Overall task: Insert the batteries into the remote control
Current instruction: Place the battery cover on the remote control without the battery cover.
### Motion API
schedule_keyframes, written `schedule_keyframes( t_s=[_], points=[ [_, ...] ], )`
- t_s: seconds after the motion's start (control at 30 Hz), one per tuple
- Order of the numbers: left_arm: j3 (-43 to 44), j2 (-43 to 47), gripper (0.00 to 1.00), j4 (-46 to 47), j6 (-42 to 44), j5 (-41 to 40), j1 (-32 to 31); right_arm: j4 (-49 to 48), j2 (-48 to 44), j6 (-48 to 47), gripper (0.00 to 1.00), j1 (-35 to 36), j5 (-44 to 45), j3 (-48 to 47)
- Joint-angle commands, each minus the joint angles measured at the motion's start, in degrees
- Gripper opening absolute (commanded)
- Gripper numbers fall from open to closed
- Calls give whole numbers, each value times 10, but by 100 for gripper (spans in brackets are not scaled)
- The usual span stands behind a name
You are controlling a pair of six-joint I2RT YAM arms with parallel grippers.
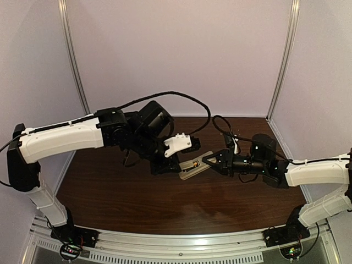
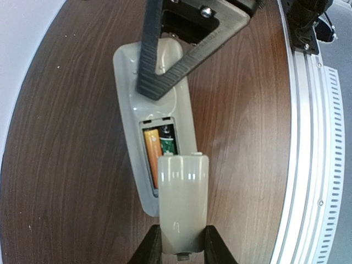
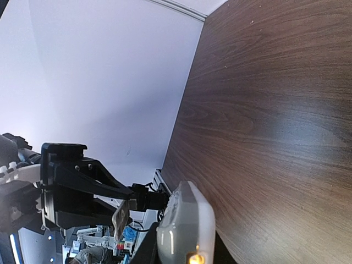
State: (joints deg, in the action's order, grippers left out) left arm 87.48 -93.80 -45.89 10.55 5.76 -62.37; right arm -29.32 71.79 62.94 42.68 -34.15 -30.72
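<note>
The remote control [image 2: 127, 93] is held above the table, grey back up, battery bay open. An orange battery [image 2: 151, 155] and a dark battery [image 2: 168, 142] lie side by side in the bay. My right gripper [image 1: 209, 161] is shut on the remote's far end, and its black fingers [image 2: 165, 60] show in the left wrist view. My left gripper [image 2: 181, 235] is shut on a light grey battery cover [image 2: 182, 198], held just over the bay's near end. The remote also shows in the top view [image 1: 192, 166] and the right wrist view [image 3: 184, 225].
The dark wood table [image 1: 165, 203] has white walls at the back and sides. A metal rail [image 2: 308, 165] runs along its near edge. Black cables [image 1: 187, 99] hang over the back of the table.
</note>
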Motion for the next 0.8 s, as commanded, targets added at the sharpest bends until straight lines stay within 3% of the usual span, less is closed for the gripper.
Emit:
schedule_keyframes(
  t_s=[0.0, 0.37, 0.77],
  points=[
    [20, -24, 18, -31, -7, -16, -3, -42, -5, 25, 0, 14, 33, 17],
    [36, -66, 19, -53, -16, -31, -3, -125, 9, 80, 0, 45, 74, 61],
    [57, -89, 19, -56, -18, -25, -3, -143, 31, 84, 0, 60, 81, 58]
  ],
)
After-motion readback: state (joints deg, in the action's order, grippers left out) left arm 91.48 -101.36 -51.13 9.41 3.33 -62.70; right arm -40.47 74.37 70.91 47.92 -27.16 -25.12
